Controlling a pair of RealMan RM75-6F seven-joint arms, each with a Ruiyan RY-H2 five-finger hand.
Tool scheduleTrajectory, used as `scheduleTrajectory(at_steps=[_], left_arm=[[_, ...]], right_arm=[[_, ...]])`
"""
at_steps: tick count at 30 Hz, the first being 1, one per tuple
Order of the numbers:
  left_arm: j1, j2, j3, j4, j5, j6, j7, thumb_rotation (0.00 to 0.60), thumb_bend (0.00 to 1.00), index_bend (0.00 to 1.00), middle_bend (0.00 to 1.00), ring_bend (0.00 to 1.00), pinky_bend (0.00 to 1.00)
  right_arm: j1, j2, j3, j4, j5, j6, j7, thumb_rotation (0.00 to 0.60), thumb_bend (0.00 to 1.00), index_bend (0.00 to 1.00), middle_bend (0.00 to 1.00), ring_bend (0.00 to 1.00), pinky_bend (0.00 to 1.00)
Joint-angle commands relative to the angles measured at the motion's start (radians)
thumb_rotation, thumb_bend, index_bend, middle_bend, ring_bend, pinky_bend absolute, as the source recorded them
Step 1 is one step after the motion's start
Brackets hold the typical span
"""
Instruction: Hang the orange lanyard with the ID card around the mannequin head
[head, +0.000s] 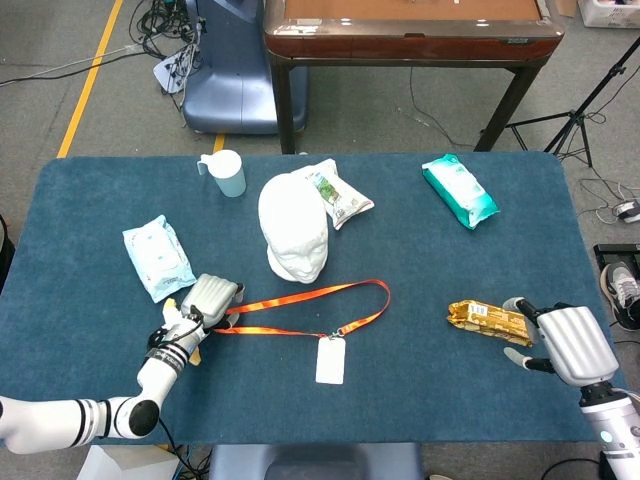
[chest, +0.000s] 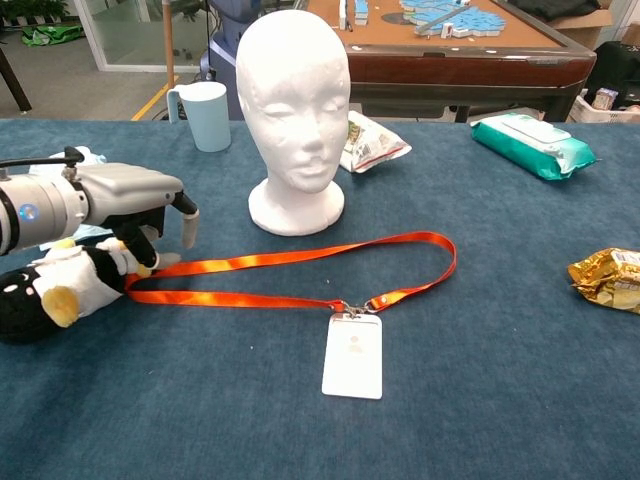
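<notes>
So the room is a grey floor with a yellow line (head: 92, 80) taped down the left, a wooden table (head: 405, 35) with dark legs behind the work area, a blue chair beside it and a black tripod (head: 580, 110) off to the right. The work surface is a table (head: 480, 400) covered in dark blue carpet-like cloth, rounded corners. On it, roughly biggest first: the white mannequin head (chest: 293, 110) stands upright near the middle, facing the chest camera; a teal wipes pack (head: 459, 190) sits far right at the back, a pale blue wipes pack (head: 158, 257) on the left, a crinkly snack bag (head: 338, 194) just behind the head, and a light blue cup (chest: 205, 115) back left. The orange lanyard (chest: 300, 262) lies flat in a long loop in front of the head, not around it yet, with the ID card (chest: 352, 355) clipped at the near side. The left hand (chest: 135, 200) hangs over the loop's left end, fingers pointing down and apart; I honestly can't tell whether it has any grip on the strap. A plush penguin (chest: 50, 290) lies right under it (touching the strap end). The right hand (head: 570, 340) hovers near the right edge, fingers apart, holding nothing, just beside a gold snack bar (head: 488, 318).
</notes>
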Motion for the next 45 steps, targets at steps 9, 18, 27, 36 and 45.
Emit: scheduleTrajectory(at_steps=[9, 18, 27, 36, 45], left_arm=[[-0.038, -0.053, -0.004, 0.062, -0.118, -0.016, 0.068, 0.412, 0.32, 0.44, 0.98, 1.0, 0.88], [-0.04, -0.071, -0.001, 0.077, -0.128, -0.015, 0.07, 0.418, 0.31, 0.46, 0.98, 1.0, 0.88], [-0.034, -0.086, 0.001, 0.083, -0.109, -0.014, 0.051, 0.489, 0.31, 0.5, 0.98, 1.0, 0.88], [-0.03, -0.105, -0.006, 0.104, -0.094, -0.013, 0.034, 0.574, 0.31, 0.51, 0.98, 1.0, 0.88], [-0.031, -0.127, -0.014, 0.132, -0.103, -0.016, 0.032, 0.6, 0.31, 0.54, 0.99, 1.0, 0.88]], right_arm=[[-0.003, 0.001, -0.002, 0.004, 0.002, 0.004, 0.008, 0.6, 0.11, 0.38, 0.73, 0.75, 0.63], [-0.005, 0.002, -0.004, 0.011, 0.006, 0.004, 0.017, 0.6, 0.11, 0.38, 0.73, 0.75, 0.63], [-0.006, 0.001, -0.004, 0.015, 0.012, 0.003, 0.019, 0.6, 0.11, 0.38, 0.73, 0.75, 0.63], [-0.008, 0.002, -0.005, 0.014, 0.016, 0.003, 0.021, 0.6, 0.11, 0.38, 0.73, 0.75, 0.63], [-0.01, 0.005, -0.005, 0.015, 0.019, 0.005, 0.024, 0.6, 0.11, 0.38, 0.73, 0.75, 0.63]])
